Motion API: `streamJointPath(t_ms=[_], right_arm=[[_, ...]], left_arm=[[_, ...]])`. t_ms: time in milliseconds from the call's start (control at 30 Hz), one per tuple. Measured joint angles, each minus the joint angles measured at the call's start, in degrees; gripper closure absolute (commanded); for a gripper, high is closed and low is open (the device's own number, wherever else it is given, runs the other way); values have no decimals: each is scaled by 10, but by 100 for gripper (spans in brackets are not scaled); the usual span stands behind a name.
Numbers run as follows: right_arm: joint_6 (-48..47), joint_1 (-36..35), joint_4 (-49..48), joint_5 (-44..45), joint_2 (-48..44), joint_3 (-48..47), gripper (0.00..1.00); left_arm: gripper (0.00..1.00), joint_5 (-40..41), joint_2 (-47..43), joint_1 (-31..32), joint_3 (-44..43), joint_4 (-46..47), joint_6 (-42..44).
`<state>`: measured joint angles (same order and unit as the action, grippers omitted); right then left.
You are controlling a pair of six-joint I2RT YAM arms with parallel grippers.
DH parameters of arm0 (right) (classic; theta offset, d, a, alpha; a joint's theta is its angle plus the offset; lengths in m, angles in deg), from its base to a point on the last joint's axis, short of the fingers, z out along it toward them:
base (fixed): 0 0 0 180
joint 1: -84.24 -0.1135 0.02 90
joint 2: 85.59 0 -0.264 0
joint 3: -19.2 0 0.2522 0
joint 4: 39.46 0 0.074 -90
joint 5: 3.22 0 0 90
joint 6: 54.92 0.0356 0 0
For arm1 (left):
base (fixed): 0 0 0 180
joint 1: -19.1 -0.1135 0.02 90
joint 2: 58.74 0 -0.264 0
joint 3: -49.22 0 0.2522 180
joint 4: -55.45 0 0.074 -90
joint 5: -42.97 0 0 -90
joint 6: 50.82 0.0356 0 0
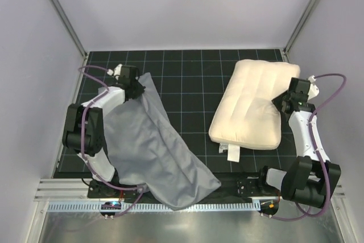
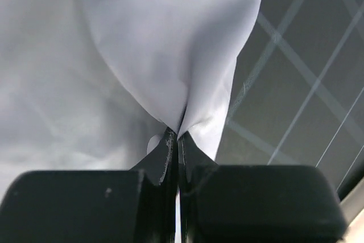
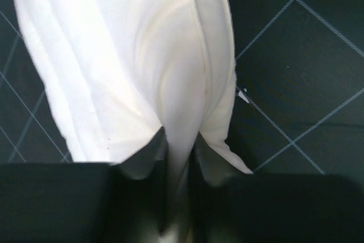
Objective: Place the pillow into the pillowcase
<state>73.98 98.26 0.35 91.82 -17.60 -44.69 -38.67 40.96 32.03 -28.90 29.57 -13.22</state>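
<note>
**Two-arm setup from above, with wrist close-ups.** The thin, wrinkled blue-grey fabric pillowcase point(image 1: 162, 146) serves as the reference. Its long axis runs diagonally, from a far end beside the left arm to a near end that drapes over the front edge of the black gridded table mat point(image 1: 193, 83).

The left gripper point(image 1: 139, 88) sits at the pillowcase's far end. In the left wrist view its fingers point(image 2: 166, 153) are pressed together on a peaked fold of the cloth. It cannot be told whether that fold is one layer or two, nor which end of the pillowcase is open.

The large cream rectangular soft pillow point(image 1: 250, 106) lies to the right of the pillowcase, well apart from it. Its long axis runs far to near, with a small white tag point(image 1: 233, 153) at the near short end. The right gripper point(image 1: 282, 101) is on the pillow's side away from the pillowcase, its fingers around the pillow's edge.

Judged from this layout, the coming move turns on the gap between the two. The pillow must travel leftward toward the pillowcase, short end leading, and the right arm is placed to carry it.
</note>
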Motion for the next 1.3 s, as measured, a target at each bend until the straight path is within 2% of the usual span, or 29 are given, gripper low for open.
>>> streamJointPath(t_ms=[33, 67, 100, 233, 333, 433, 500, 567, 633, 733, 800, 867, 967, 1133, 1300], right_arm=[[4, 10, 0, -2, -6, 0, 19], [-1, 16, 0, -5, -10, 0, 12], [-9, 18, 0, -16, -14, 0, 11], [-42, 9, 0, -87, -33, 0, 11], [-70, -15, -58, -185, -89, 38, 11], [-98, -80, -95, -275, -124, 57, 12], [-122, -143, -102, -300, -117, 56, 13], [-140, -191, -92, -300, -107, 56, 10], [-148, -209, -77, -273, -106, 57, 10], [-148, -200, -51, -189, -109, 51, 10], [-148, -184, -20, -170, -93, 26, 11], [-156, -173, -13, -187, -73, -1, 12], [-171, -199, -50, -273, -69, -4, 11], [-203, -324, -94, -363, -66, 16, 12], [-224, -437, -123, -382, -8, 47, 12]], left_arm=[[99, 1, 0, -21, -5, -1, -8], [100, 3, 0, -39, -11, -3, -16], [100, 9, 1, -57, -19, -7, -23], [100, 44, 3, -93, -66, -34, -46], [98, 75, -1, -95, -90, -35, -68], [97, 96, -11, -94, -91, -35, -86], [98, 109, -16, -94, -89, -36, -93], [100, 126, -30, -96, -78, -37, -103], [100, 147, -53, -97, -63, -40, -111], [99, 177, -108, -104, -36, -45, -123], [100, 194, -141, -110, -32, -45, -130], [100, 206, -166, -116, -33, -42, -132], [100, 217, -177, -121, -50, -46, -132], [100, 215, -172, -123, -71, -51, -132], [100, 208, -172, -123, -76, -57, -127]])
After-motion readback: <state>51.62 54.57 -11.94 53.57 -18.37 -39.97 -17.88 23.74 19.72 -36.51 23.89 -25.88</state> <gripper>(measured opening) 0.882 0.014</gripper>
